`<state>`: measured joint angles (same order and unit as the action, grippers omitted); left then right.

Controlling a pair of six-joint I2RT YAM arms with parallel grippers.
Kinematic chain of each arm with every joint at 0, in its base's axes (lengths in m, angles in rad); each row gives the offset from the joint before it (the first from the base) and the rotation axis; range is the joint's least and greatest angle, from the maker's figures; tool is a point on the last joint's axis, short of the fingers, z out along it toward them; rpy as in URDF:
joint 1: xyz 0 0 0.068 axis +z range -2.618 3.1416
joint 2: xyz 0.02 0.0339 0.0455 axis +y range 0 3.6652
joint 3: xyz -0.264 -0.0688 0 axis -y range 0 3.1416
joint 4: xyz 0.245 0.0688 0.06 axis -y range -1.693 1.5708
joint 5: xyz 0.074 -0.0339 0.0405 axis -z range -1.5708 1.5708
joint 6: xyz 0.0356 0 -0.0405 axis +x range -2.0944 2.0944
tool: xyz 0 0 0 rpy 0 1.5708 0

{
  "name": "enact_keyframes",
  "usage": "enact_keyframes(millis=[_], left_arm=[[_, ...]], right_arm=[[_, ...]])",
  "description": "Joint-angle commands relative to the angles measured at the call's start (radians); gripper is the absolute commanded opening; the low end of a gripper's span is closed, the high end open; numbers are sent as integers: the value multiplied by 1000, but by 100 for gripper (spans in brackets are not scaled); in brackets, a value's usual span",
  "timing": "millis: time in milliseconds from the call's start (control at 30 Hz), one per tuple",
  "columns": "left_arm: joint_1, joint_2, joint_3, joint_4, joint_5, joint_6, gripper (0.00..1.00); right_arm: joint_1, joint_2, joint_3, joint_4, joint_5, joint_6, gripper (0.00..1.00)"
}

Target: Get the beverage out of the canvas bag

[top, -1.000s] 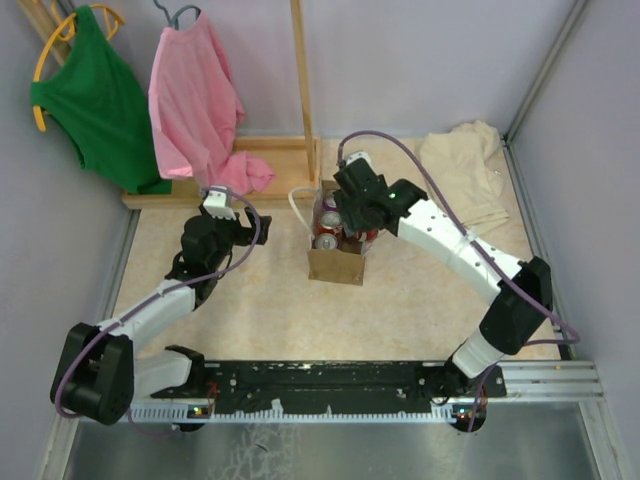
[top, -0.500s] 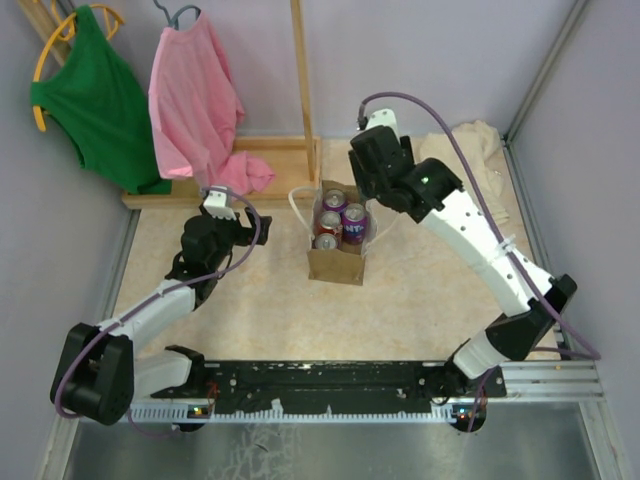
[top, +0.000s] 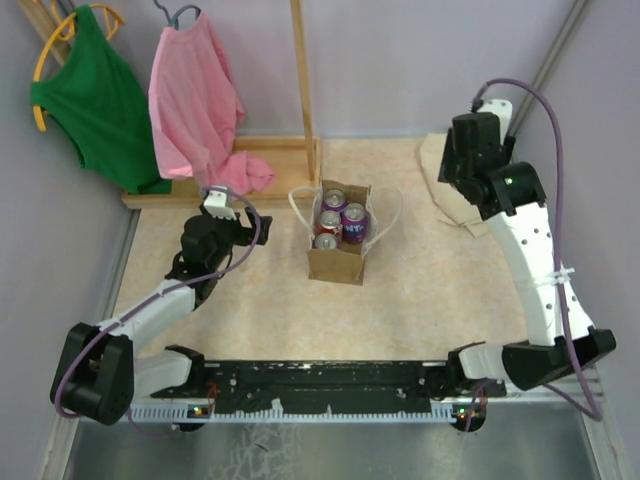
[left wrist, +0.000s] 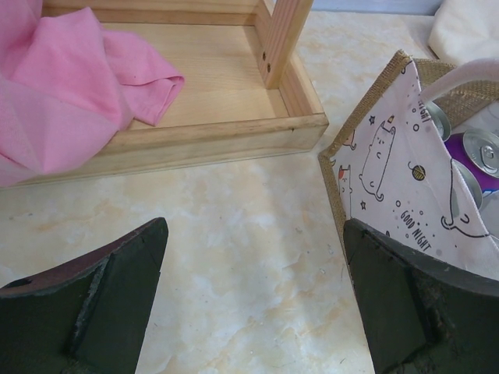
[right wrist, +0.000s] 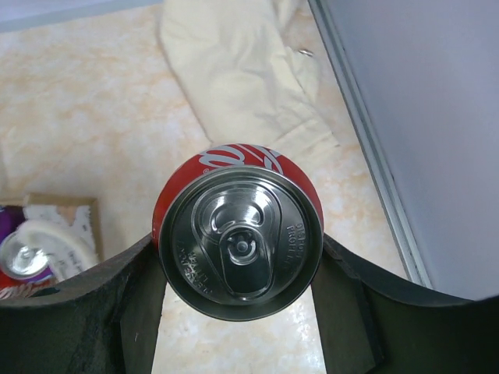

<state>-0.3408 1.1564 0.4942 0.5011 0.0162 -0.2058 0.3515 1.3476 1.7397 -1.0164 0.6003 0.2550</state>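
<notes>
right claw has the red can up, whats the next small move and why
Probably lower it onto bare table beside the cream cloth, then open. The right claw is shut on the red can, well clear of the canvas bag, above the rumpled cloth's edge, a poor footing.

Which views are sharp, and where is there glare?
Right wrist view: the red can is sharp, with mild glare on its lid; the cream cloth behind is slightly soft. Left wrist view: the print on the outside of the canvas bag is readable, the left gripper's fingers dark. Top external view: even light, faint shadows, no motion blur.
</notes>
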Motion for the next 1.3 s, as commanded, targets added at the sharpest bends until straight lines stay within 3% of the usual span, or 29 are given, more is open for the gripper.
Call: enact_keyframes(millis=[0,300,633,1267], left_arm=[[-6,-9,-3,22,19,-7,100],[-6,-7,10,19,16,-8,100],[-7,0,0,19,18,-10,100],[-7,3,3,20,27,-8,100]], right_arm=[[-112,-69,-161,161,-131,36,0],[-172,-11,-469,348,-242,78,0],[-221,97,-542,441,-261,90,0],[-247,176,-652,592,-160,81,0]])
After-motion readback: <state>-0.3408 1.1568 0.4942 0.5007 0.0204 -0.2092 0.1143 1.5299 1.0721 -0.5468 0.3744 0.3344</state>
